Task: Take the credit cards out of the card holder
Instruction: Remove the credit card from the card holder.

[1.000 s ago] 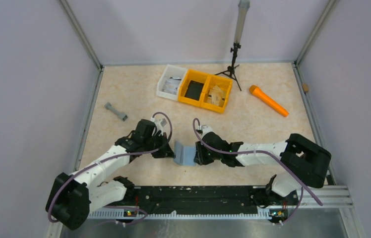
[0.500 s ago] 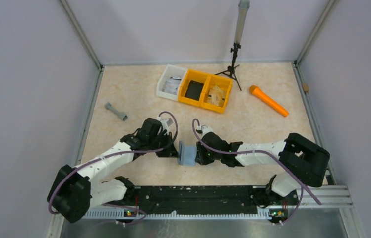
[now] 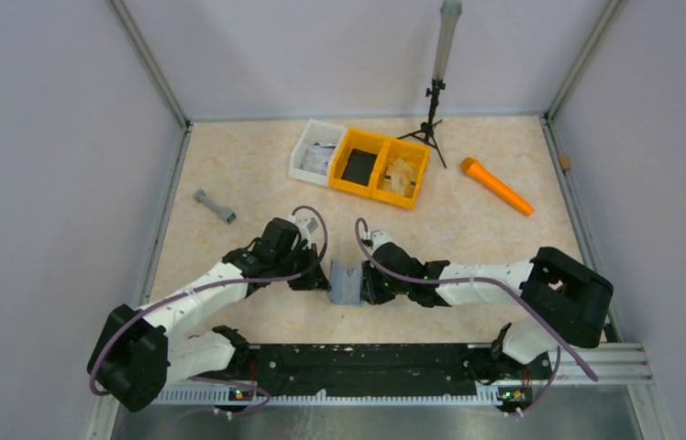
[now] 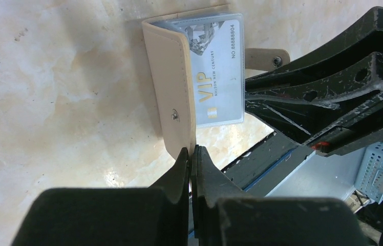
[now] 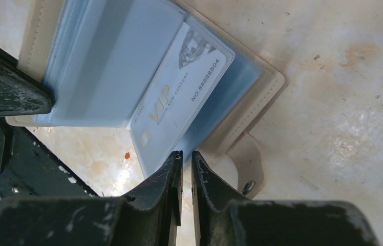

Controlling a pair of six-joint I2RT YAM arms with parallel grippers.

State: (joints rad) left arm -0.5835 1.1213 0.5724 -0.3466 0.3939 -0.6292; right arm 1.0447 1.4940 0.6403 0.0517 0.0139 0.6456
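The open holder lies straight ahead of the left fingers, which are clamped on the edge of its beige cover. The card points its long axis away from the right fingers, which are nearly together and, it seems, beside its edge.

The marbled table holds a white bin, yellow bin (two-part), tripod, orange stick, grey bar.
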